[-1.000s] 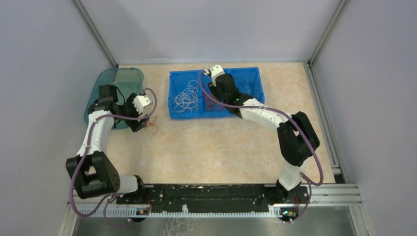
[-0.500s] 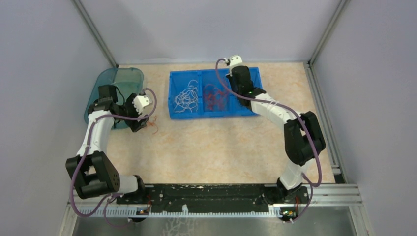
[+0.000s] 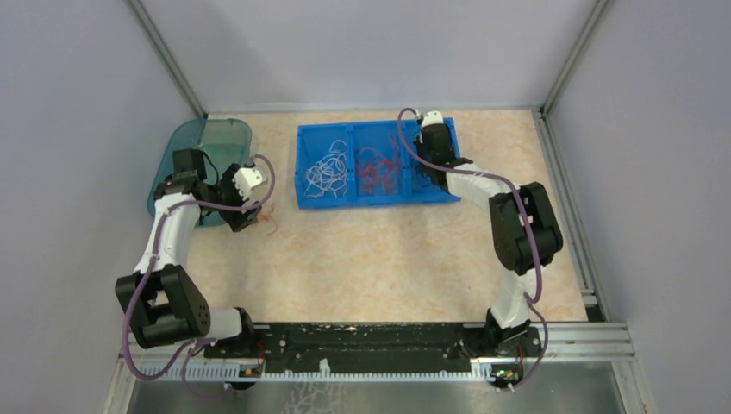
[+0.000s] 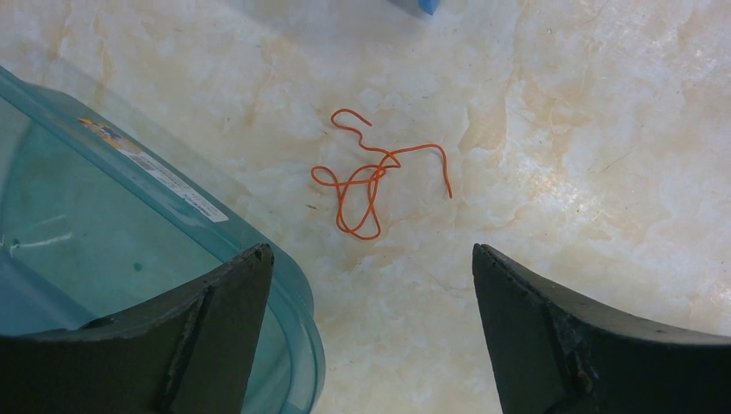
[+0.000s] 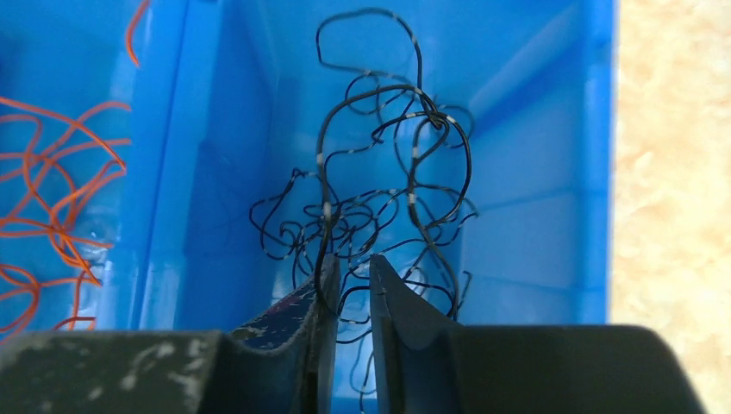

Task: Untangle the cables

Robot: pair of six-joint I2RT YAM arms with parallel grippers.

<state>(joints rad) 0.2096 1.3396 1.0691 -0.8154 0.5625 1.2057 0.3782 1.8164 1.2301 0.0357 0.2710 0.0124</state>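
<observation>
A loose orange-red cable (image 4: 371, 177) lies curled on the table beside the teal tub (image 4: 129, 224). My left gripper (image 4: 371, 250) hovers over it, open wide and empty; it shows in the top view as well (image 3: 250, 216). The blue bin (image 3: 345, 200) holds white cables (image 3: 326, 172) in its left compartment and orange-red cables (image 3: 379, 168) in the middle one. Black cables (image 5: 388, 172) fill the right compartment. My right gripper (image 5: 352, 259) hangs over this black clump with its jaws a narrow gap apart. One black strand runs along the left finger's inner edge.
The teal tub (image 3: 211, 138) stands at the back left near the wall. The bin's right wall (image 5: 534, 216) is close to my right gripper, and its divider (image 5: 172, 172) is on the left. Bare marbled tabletop (image 3: 379, 259) lies in front of the bin.
My right arm swung right from the bin's middle compartment to the right one, over the black cables. Its jaws narrowed. The left arm has not moved.
</observation>
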